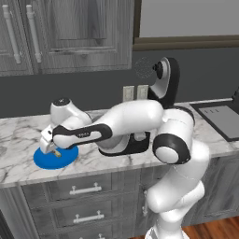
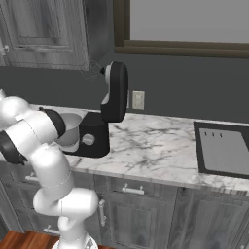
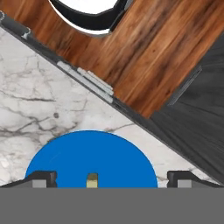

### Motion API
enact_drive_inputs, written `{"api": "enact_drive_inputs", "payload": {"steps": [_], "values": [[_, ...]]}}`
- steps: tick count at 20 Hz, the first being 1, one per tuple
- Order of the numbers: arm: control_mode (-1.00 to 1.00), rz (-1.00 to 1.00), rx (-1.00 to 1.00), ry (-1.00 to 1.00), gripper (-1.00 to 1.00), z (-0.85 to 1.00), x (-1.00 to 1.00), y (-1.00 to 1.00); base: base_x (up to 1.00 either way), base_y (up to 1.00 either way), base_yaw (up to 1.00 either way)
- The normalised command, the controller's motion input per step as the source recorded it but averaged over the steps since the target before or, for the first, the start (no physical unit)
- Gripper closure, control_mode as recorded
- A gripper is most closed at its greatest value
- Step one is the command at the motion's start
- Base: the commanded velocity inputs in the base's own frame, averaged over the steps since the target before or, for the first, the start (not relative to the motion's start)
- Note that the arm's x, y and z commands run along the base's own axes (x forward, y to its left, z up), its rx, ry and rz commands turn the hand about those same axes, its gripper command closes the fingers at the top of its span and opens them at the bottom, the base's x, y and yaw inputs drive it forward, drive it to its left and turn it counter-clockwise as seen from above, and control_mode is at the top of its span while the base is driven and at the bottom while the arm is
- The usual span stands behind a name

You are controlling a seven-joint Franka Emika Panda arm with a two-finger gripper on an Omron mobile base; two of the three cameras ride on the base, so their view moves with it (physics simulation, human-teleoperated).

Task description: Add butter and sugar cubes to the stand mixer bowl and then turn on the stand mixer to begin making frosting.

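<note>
While your gripper [image 3: 111,178] hangs low over the blue plate [image 1: 67,158], its fingers stand spread wide, one fingertip [image 3: 43,178] to each side of the butter [image 3: 92,180], with nothing pinched between them. You can see the butter lying on the plate, a small pale-yellow stick, in the middle of the gap. The plate sits on the marble counter [image 1: 18,140], near its front edge, at the left of the scene. To its right stands the stand mixer [image 2: 109,114], black, with its head tilted up. The stand mixer bowl [image 2: 70,127] rests on the mixer's base, well apart from the plate. You cannot make out the sugar cubes.
</note>
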Motion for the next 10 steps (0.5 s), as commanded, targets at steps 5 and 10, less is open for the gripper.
{"api": "enact_drive_inputs", "payload": {"steps": [5,10], "values": [[-1.00,0.00,-0.03,0.00,-1.00,-0.23,0.30,0.06,0.00,0.00,0.00],[-1.00,0.00,-0.01,0.00,-1.00,-0.22,0.28,0.11,0.00,0.00,0.00]]}}
